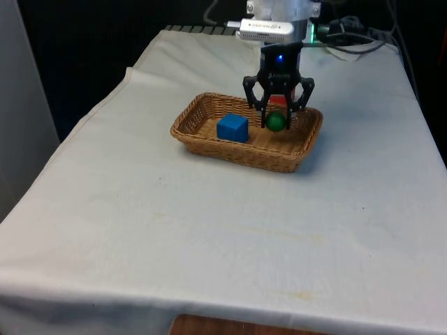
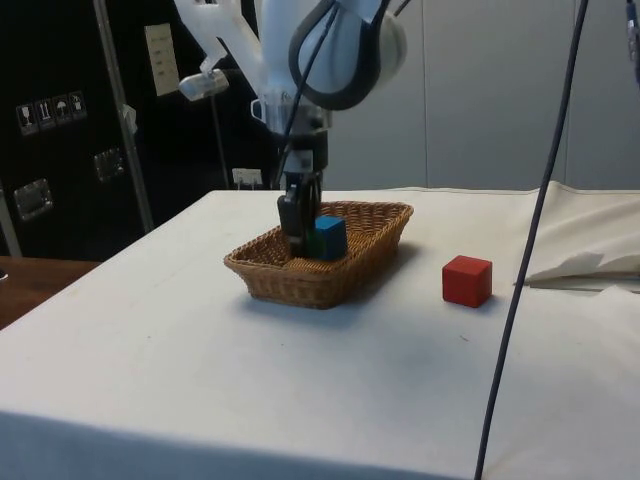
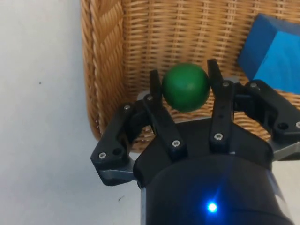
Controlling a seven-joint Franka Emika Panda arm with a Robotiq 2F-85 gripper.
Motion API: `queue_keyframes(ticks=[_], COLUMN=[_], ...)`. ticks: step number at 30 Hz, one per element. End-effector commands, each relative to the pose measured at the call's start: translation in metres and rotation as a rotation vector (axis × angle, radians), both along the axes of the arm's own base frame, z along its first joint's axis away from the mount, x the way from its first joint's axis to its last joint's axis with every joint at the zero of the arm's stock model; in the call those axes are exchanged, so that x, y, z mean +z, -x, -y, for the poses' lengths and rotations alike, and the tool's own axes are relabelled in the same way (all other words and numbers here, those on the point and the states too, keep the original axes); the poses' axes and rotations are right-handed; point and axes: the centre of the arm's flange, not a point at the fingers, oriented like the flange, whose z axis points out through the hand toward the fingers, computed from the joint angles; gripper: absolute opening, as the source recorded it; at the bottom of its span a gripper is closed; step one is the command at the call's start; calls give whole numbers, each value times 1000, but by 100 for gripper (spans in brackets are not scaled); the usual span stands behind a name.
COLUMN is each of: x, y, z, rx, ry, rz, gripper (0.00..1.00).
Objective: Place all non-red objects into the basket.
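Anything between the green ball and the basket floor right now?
Nothing visible. The gripper holds the green ball inside the basket, over bare wicker. The blue cube sits apart, toward the front view's left.

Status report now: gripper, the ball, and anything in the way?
Gripper shut on green ball, low over basket. Blue cube already inside. Red cube out on the cloth. Nothing in the way.

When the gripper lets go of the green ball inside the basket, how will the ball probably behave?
The smooth round green ball, held between the gripper fingers, will probably roll once freed. The woven wicker basket has raised walls, so it should stay inside, perhaps stopping against the blue cube.
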Motion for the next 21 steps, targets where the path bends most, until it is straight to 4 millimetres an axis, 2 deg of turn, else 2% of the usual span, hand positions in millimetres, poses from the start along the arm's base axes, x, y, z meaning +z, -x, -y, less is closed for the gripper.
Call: queue_keyframes(ticks=[1,8,19,21], x=[0,-11,-14,-14], y=[1,2,1,1], z=[-1,-1,1,0], rx=[1,-2,-3,-2], ry=[-9,-1,8,9], rz=[11,10,4,4], gripper=[0,0,0,15])
